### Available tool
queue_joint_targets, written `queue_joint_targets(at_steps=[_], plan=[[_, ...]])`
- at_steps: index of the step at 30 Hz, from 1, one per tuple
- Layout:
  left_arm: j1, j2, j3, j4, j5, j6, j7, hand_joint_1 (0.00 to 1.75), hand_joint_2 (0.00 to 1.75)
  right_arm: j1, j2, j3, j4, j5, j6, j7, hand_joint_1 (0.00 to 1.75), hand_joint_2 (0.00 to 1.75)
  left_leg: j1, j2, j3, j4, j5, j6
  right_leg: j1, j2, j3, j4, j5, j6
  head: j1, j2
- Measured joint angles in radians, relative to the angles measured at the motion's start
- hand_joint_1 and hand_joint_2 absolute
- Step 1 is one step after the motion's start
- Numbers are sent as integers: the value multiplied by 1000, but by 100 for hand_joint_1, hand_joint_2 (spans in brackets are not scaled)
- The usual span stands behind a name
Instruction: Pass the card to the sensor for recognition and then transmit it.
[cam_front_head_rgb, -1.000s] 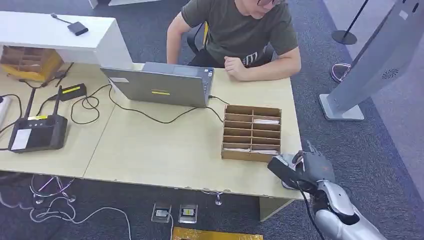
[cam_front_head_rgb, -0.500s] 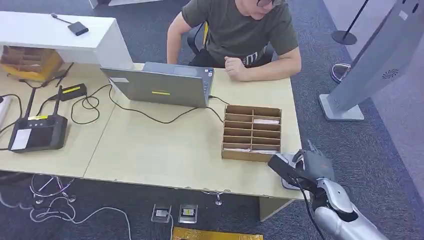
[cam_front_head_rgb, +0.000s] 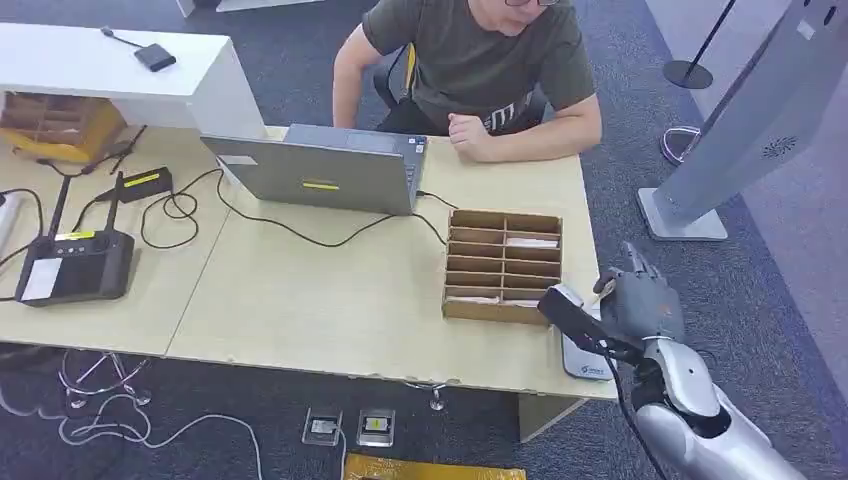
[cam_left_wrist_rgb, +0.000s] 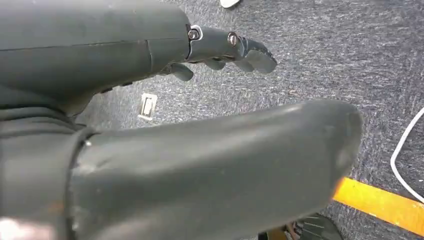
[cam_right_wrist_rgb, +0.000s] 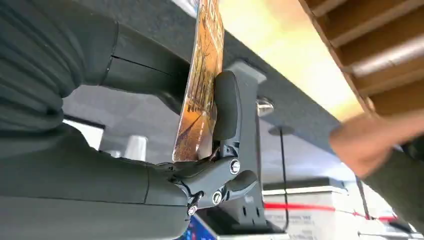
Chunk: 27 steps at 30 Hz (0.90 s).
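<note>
1 card (cam_right_wrist_rgb: 202, 85) pinched in the right hand (cam_front_head_rgb: 640, 305) above 1 sensor (cam_front_head_rgb: 582, 355); left hand (cam_left_wrist_rgb: 220, 47) empty, fingers apart.

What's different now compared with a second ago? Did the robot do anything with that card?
The right hand has lifted up and away from the grey sensor pad at the table's corner, uncovering the pad. Its fingers keep pinching the orange card on edge. The wooden sorting box, the laptop and the seated person stayed put, and the left hand hangs over the floor, holding nothing.
</note>
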Motion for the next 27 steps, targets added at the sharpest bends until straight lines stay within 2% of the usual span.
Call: queue_joint_targets(at_steps=[8,13,20,27], plan=[[1,4,1,0,-23,1,-1,0,0,-112,-44,-27,-174,37,123,61,175,175,0,0,0,0,0,0,0,0,0,0,0,0,0,0],[3,5,1,0,-31,-3,-1,0,0,-165,-59,-31,-248,42,166,68,175,175,0,0,0,0,0,0,0,0,0,0,0,0,0,0],[2,5,0,0,-40,-10,-1,0,0,-216,-51,-6,-279,42,157,36,175,175,0,0,0,0,0,0,0,0,0,0,0,0,0,0],[0,5,1,0,-53,-7,-1,0,0,-231,13,39,-239,38,117,-11,175,175,0,-1,-1,0,0,0,1,-1,0,0,0,0,0,0]])
